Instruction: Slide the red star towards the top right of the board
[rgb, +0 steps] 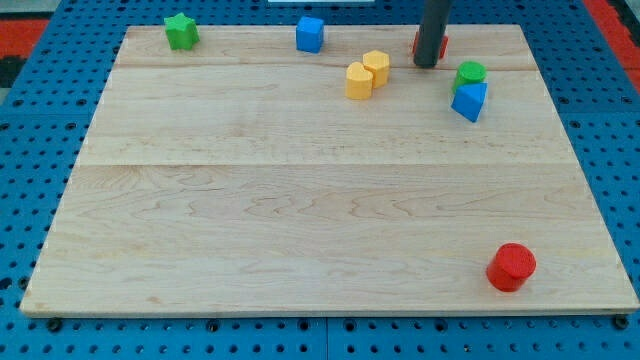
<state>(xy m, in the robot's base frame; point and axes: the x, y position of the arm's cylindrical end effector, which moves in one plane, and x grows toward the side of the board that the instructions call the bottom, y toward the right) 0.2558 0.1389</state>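
Observation:
The red star (441, 44) sits near the view's top, right of centre, mostly hidden behind my dark rod; only red slivers show on both sides of it. My tip (426, 64) rests on the board right in front of the star, apparently touching it. A green block (470, 72) and a blue block (469, 100) lie just right of and below the tip.
Two yellow blocks (367, 73) touch each other left of the tip. A blue cube (310, 34) and a green star (181, 31) sit along the top edge. A red cylinder (512, 266) stands at the bottom right. The wooden board (300, 220) lies on blue pegboard.

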